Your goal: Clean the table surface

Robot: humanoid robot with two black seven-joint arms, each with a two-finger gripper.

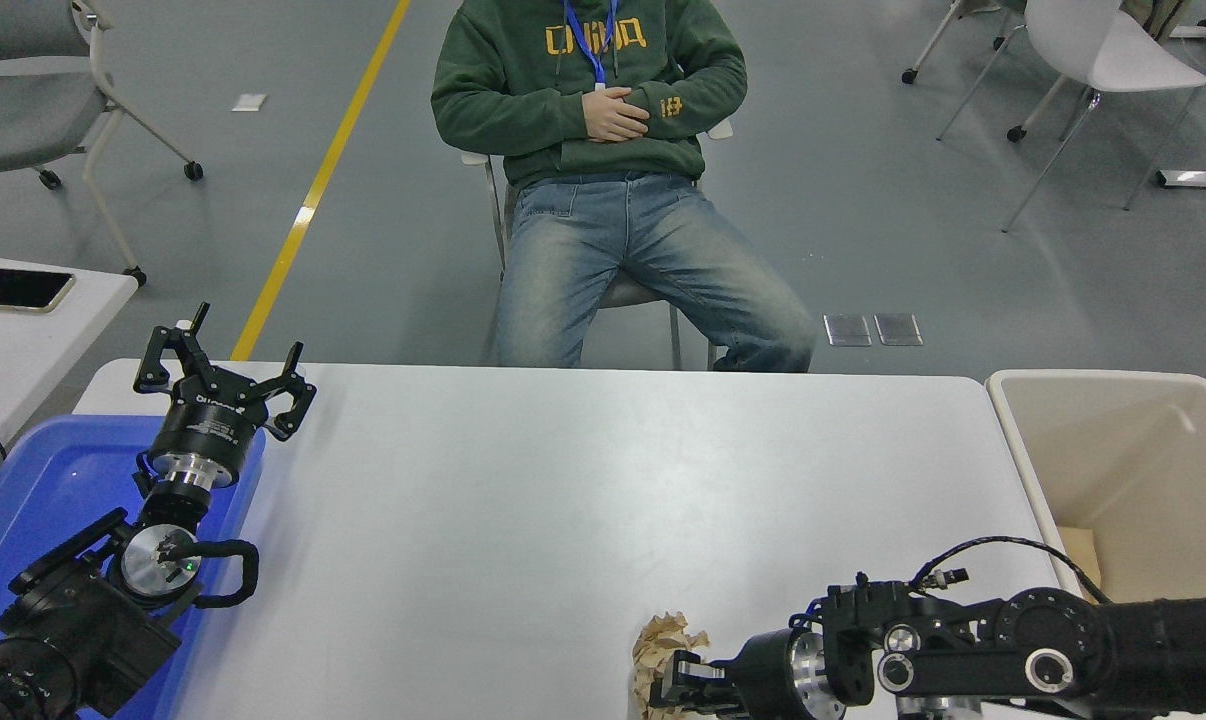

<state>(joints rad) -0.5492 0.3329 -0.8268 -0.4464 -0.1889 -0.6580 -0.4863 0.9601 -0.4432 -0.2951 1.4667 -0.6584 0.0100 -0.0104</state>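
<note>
While my right gripper point(668, 690) pinches the paper wad point(663, 645) at the table's point(583, 480) near edge, my left gripper point(225, 378) sits spread over the blue tray point(33, 500). I judge the wad light, soft and crushable, best held at its middle

I have a single head view, set high on my side of the glossy white rectangular worktop point(583, 500) and facing forward and down across it. Its near edge falls below the frame, while its far edge sits around mid-height. Beyond it I see grey floor point(913, 230). My black arms enter from the bottom corners.
</note>
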